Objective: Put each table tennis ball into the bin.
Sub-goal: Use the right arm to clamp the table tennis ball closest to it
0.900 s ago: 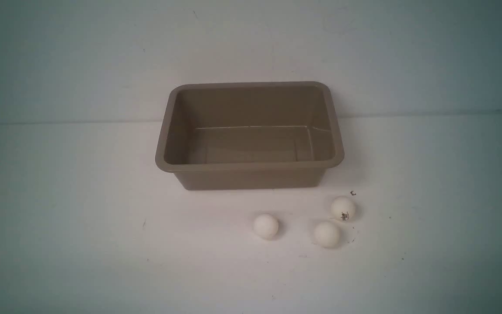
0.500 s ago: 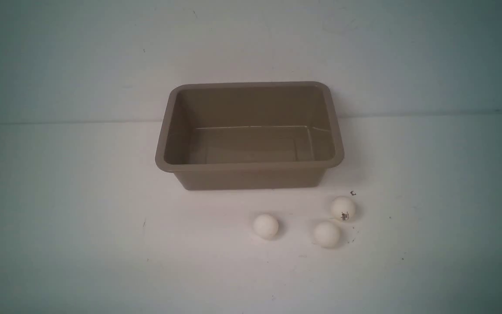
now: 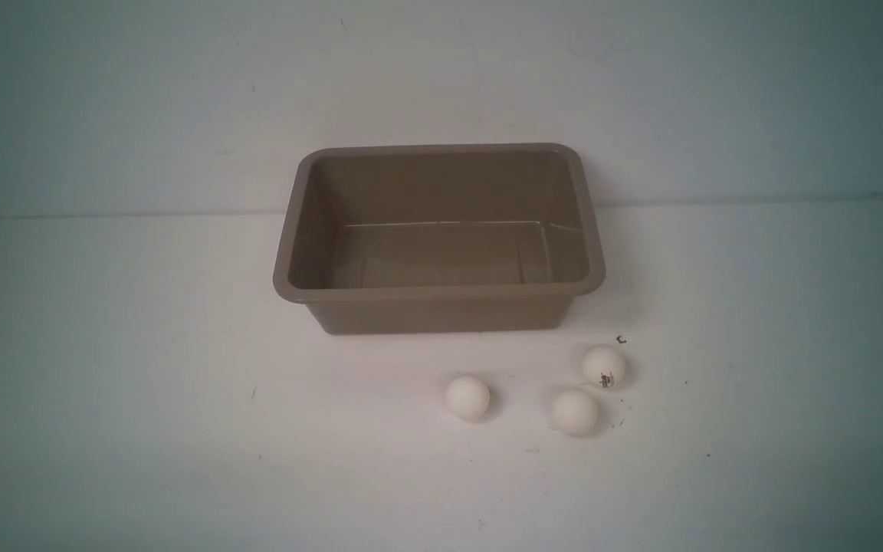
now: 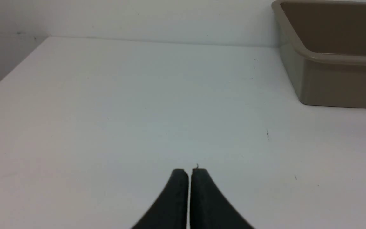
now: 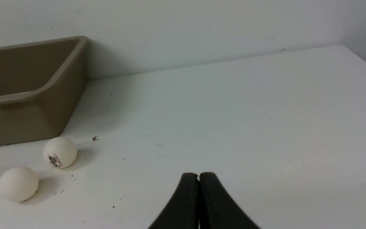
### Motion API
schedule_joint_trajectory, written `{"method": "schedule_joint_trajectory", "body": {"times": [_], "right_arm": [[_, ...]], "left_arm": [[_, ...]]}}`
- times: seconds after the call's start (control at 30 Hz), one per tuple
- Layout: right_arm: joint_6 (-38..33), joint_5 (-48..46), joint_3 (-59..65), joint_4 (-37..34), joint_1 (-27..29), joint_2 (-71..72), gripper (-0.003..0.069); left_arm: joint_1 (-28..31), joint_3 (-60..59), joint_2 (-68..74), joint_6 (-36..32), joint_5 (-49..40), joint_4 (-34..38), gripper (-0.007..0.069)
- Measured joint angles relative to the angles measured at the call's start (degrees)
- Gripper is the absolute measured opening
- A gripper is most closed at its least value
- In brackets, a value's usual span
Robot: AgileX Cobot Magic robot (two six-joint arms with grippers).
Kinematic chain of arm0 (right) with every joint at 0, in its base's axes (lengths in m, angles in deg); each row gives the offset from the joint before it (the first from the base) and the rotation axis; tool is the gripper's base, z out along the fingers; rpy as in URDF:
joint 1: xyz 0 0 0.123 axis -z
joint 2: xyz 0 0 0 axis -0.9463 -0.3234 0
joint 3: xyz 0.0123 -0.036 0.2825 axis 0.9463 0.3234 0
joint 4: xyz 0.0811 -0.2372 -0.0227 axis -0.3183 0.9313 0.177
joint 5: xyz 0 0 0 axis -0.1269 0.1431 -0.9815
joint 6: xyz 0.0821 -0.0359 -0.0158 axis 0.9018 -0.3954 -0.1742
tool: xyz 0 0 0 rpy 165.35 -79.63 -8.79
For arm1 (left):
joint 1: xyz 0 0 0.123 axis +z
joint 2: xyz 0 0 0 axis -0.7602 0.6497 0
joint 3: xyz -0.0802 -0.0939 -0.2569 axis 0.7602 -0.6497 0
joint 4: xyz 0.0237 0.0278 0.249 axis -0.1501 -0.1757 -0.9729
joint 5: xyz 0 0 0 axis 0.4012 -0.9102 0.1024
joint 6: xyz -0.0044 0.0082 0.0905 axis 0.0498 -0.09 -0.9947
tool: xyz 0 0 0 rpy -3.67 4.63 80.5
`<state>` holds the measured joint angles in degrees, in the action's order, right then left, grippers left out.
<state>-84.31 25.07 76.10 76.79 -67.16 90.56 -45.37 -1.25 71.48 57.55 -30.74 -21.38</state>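
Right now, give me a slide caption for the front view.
Three table tennis balls lie on the white table, outside the taupe bin.

The left pincer, jaws together, hovers over the white table, well apart from the bin.

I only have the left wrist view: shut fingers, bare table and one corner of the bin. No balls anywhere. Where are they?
Observer: All three sit on the table in front of the bin, toward the robot's right. The lone ball is nearest the middle, and the plain ball and the logo ball are paired further right.
Operator: Anything inside the bin?
Observer: No, the front view shows its floor bare.
Operator: Is the right arm on a ball?
Observer: No. The right gripper has its fingers shut on nothing, well apart from the logo ball.
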Motion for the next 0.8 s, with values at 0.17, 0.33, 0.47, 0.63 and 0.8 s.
{"method": "schedule_joint_trajectory", "body": {"times": [0.17, 0.33, 0.47, 0.63, 0.8], "right_arm": [[3.03, 0.0, 0.0, -2.76, 0.0, 0.0, -0.0016], [8.36, 0.67, 0.18, -15.68, 0.0, 0.0, -0.0016], [9.68, 1.14, 0.24, -25.08, 0.0, 0.0, -0.0016], [9.94, 1.92, 0.19, -37.31, 0.0, 0.0, -0.0016], [10.0, 2.22, 0.19, -39.97, 0.0, 0.02, -0.0016]], "left_arm": [[0.0, 0.0, 0.0, 0.0, 0.0, 0.0, -0.0004], [0.0, 0.0, 0.0, 0.0, 0.0, 0.0, -0.0004], [0.0, 0.0, 0.0, 0.0, 0.0, 0.0, -0.0004], [0.0, 0.0, 0.0, 6.86, 0.53, 10.17, -0.0004], [0.0, 0.0, 0.0, 14.18, 5.35, 28.18, -0.0004]]}}
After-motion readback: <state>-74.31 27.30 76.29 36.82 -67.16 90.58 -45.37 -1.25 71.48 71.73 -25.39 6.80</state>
